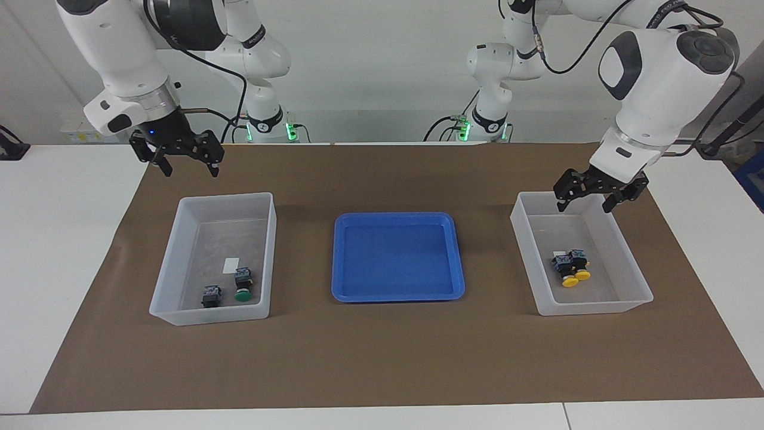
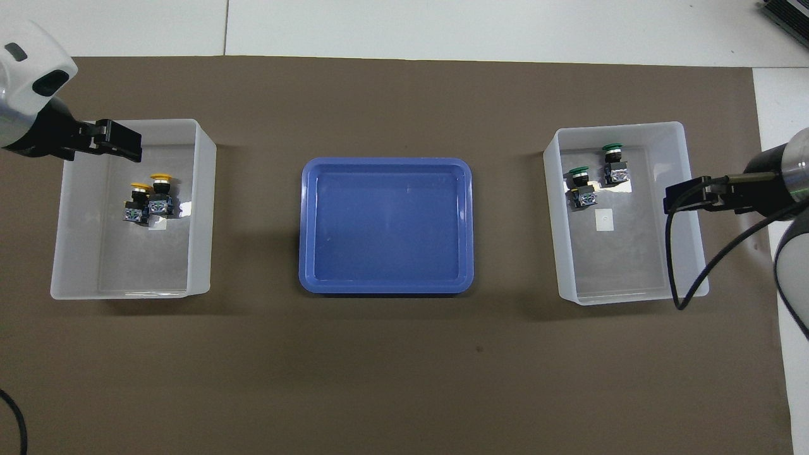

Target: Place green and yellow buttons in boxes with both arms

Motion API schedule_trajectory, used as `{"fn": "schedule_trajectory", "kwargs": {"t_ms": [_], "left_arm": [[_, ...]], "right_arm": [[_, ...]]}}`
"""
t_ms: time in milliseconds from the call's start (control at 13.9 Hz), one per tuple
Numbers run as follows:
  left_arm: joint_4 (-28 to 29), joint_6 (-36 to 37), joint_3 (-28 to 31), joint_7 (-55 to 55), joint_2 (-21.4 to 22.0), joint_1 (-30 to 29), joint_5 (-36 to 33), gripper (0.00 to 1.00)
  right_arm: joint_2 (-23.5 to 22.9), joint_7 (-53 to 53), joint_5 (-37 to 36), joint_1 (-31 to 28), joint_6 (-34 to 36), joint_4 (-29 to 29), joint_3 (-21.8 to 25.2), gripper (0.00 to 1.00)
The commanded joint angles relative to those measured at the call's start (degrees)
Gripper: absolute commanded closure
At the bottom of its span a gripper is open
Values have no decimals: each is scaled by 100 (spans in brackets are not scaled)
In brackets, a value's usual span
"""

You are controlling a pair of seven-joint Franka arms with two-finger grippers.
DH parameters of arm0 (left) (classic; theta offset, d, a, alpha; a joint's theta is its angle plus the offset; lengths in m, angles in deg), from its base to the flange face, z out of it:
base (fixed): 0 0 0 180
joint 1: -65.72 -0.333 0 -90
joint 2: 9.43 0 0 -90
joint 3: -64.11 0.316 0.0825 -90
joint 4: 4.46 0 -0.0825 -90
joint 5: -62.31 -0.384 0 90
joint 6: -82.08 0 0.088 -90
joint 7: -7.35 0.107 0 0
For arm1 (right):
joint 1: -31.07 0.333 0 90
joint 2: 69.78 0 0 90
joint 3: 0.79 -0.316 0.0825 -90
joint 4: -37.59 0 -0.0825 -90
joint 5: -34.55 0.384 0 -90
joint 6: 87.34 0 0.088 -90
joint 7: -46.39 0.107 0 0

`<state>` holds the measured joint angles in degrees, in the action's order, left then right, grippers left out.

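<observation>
High over the boxes, both grippers hang in the air w/ jaws spread wide, nothing held. Left gripper is over the box at the left arm's end; right gripper is over the other box.

Below, inside the boxes: two yellow buttons lie touching each other beside a white label, two green buttons lie close together near their box's outer wall. Blue tray sits btwn the boxes, nothing in it.

Judgement: all four are boxed, so the step in hand is pulling clear. Do it well = stay at this height, esp. the left gripper, since its fingertips are well above the rim; a sideways move would clear the box.

Room: plenty of bare mat around tray and boxes; the walls are the only edges to mind.
</observation>
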<state>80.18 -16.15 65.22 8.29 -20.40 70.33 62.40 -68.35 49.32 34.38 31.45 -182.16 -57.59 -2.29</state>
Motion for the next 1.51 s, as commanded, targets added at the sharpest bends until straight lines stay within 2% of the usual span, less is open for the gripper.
{"fn": "schedule_trajectory", "kwargs": {"t_ms": [0,216,1442], "left_arm": [[308,-126,-6,28,253,-66,44,0],[256,-126,-15,124,253,-189,35,0],[326,-222,-50,81,288,-39,44,0]], "right_arm": [[-46,190,52,-37,-2,87,-26,0],[-46,366,43,6,-28,87,-26,0],[-29,375,-80,42,-90,35,-26,0]]}}
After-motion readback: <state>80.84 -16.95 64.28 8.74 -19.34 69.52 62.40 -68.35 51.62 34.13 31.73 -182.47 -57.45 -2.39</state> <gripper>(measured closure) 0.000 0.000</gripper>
